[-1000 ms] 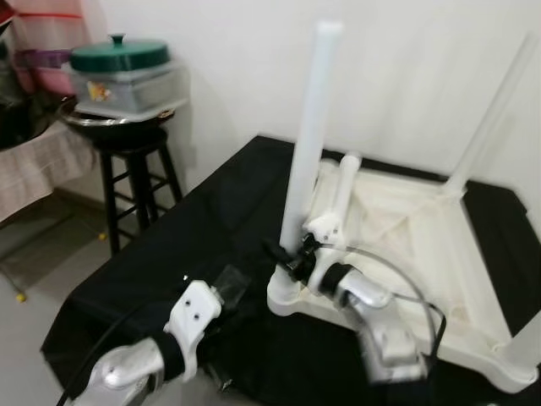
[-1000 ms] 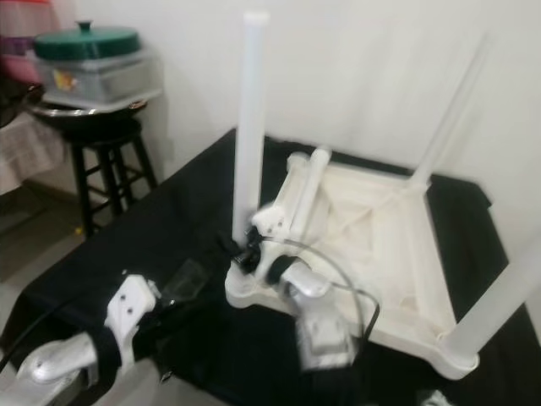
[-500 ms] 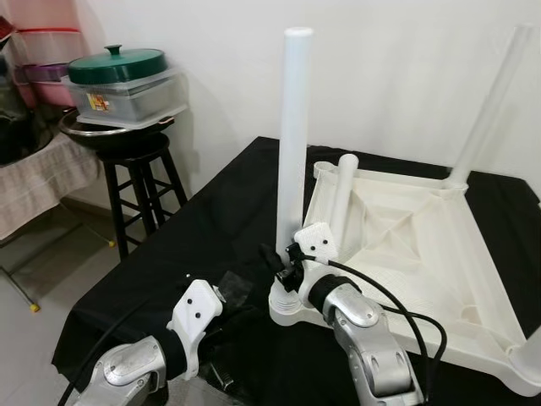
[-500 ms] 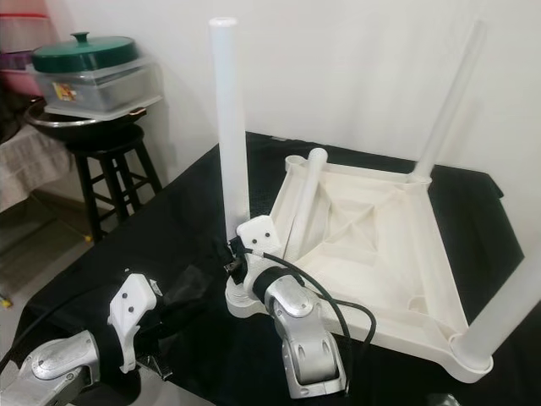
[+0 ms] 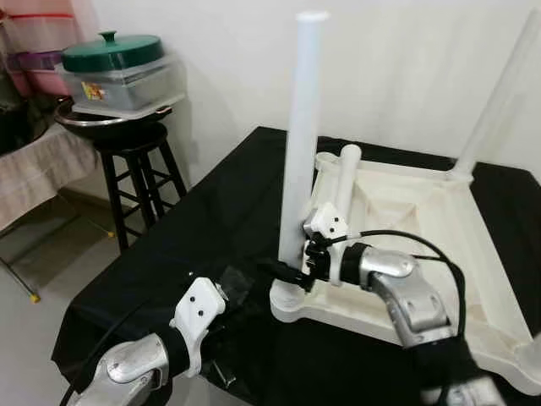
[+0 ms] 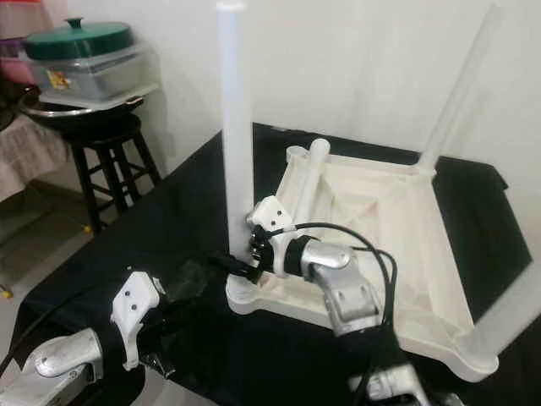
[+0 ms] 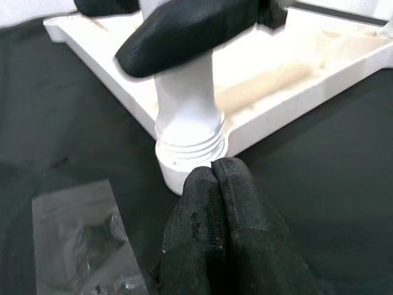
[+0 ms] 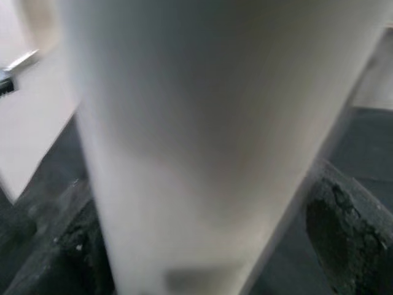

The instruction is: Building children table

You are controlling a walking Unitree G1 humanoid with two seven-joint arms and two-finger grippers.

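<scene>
The white plastic children's table [image 5: 423, 220] lies upside down on a surface draped in black cloth [image 5: 211, 245], beside a white wall. One white leg [image 5: 297, 161] stands upright in the near-left corner socket [image 7: 187, 144] of the table. Another leg [image 5: 499, 93] stands at the far-right corner, and a loose leg [image 5: 345, 182] lies tilted inside the upturned tabletop.

The right gripper [image 5: 292, 272] is at the base of the upright near-left leg. Its black fingers [image 8: 341, 239] are spread to either side of the leg and close against it; the right wrist view shows the leg between them.

The left gripper [image 7: 215, 203] is well above the black cloth, just in front of the corner socket. Its fingers are pressed together and hold nothing. A small clear plastic bag [image 7: 80, 233] lies on the cloth beside it.

To the left, a black stool [image 5: 135, 173] carries a metal tray with a clear container and green lid [image 5: 114, 51].
</scene>
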